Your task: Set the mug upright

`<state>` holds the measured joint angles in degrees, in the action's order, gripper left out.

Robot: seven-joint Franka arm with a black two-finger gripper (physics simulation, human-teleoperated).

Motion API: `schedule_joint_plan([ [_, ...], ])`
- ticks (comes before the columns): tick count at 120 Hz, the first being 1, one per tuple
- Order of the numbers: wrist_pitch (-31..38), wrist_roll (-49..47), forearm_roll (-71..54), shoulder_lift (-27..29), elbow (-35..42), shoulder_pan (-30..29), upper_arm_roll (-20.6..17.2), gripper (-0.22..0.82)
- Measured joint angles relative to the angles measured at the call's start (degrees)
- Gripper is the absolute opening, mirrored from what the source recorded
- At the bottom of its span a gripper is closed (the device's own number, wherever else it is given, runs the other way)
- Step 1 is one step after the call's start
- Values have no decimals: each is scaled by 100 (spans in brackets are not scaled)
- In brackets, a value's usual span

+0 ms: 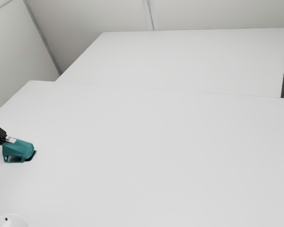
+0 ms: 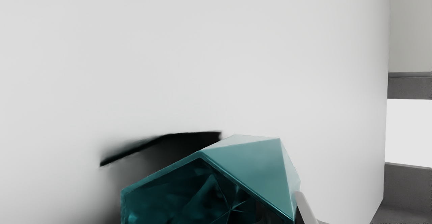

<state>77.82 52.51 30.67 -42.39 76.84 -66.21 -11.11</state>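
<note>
White rounded part (image 1: 9, 221): nearest the exterior camera, well apart from the claw.
Black claw (image 1: 10, 140): at the mug; can't tell if open or closed, or if it has hold of the mug.
Faceted teal mug (image 1: 19, 149): right at the claw's end, tipped well over; mouth (image 2: 182, 197) turned toward the claw.
Mug handle (image 1: 14, 160): low side, below the claw.
White tabletop (image 1: 146, 156): under the claw; can't tell if mug rests on it or is slightly raised.
Dark shadow (image 2: 175, 144): on tabletop, just beyond the mug.
Done: claw and mug are together; upright not reached.
Left: mouth up, base flat on tabletop, likely then a release.
</note>
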Motion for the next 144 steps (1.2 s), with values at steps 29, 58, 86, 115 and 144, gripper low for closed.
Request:
schedule_joint_plan([
  [29,-126,-17,44,61,0,-2,-85,-18],
  [58,-209,-69,42,259,66,87,-90,-18],
  [86,-215,-194,-27,955,341,652,-40,-18],
  [115,163,-461,-142,2103,1179,1790,310,-18],
  [144,895,-1006,-713,2568,1548,3396,748,-18],
])
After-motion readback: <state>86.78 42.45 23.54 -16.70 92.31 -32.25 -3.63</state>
